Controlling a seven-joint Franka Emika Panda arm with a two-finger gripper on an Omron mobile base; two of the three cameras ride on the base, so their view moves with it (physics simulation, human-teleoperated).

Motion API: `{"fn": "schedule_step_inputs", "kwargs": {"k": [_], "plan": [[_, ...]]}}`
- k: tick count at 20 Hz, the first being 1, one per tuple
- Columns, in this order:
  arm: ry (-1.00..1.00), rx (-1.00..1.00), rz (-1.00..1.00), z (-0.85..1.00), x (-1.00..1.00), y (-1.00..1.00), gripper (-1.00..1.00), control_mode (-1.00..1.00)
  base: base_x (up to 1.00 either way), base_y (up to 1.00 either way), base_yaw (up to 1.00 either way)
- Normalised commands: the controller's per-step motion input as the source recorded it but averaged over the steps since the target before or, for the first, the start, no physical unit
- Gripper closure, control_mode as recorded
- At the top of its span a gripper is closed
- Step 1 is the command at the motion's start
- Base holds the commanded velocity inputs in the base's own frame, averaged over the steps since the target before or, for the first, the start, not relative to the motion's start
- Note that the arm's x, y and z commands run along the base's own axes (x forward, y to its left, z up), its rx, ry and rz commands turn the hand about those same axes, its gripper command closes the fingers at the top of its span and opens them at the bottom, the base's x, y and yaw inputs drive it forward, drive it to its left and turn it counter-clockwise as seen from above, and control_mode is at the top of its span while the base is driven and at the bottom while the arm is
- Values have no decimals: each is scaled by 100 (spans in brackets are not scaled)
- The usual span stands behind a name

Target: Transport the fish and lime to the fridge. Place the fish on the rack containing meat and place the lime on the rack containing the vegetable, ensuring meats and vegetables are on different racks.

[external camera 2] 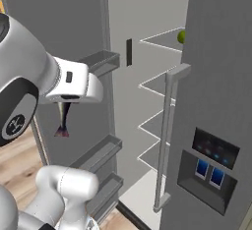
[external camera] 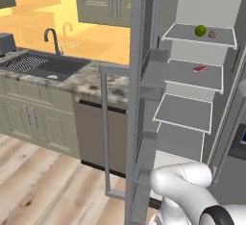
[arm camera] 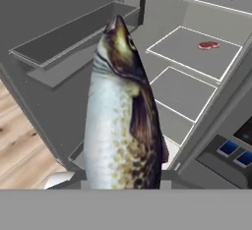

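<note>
Slick speckled fish (arm camera: 123,116) in gripper (arm camera: 123,182); smooth round lime (external camera: 200,30) on flat grey shelf (external camera: 185,32)

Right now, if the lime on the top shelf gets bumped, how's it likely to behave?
The lime is a smooth round ball on the flat top shelf, so it would probably roll. No raised front lip shows, so it might roll off. The vegetable sits close beside it and would likely get knocked.

Glossy white rounded arm (external camera 2: 29,71) segments meet at dark joint rings (one bearing a small pale emblem).
</note>
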Motion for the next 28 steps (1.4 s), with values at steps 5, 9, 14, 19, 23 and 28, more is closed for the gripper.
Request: {"fn": "schedule_step_inputs", "kwargs": {"k": [5,9,14,19,23,28], "plan": [[0,0,0,0,0,0,100,100,-31,-38,0],[0,0,0,0,0,0,100,100,-35,-60,0],[0,0,0,0,0,0,100,100,24,-37,0],[0,0,0,0,0,0,100,100,96,3,0],[0,0,0,0,0,0,100,100,100,14,0],[0,0,0,0,0,0,100,100,100,54,-1]]}}
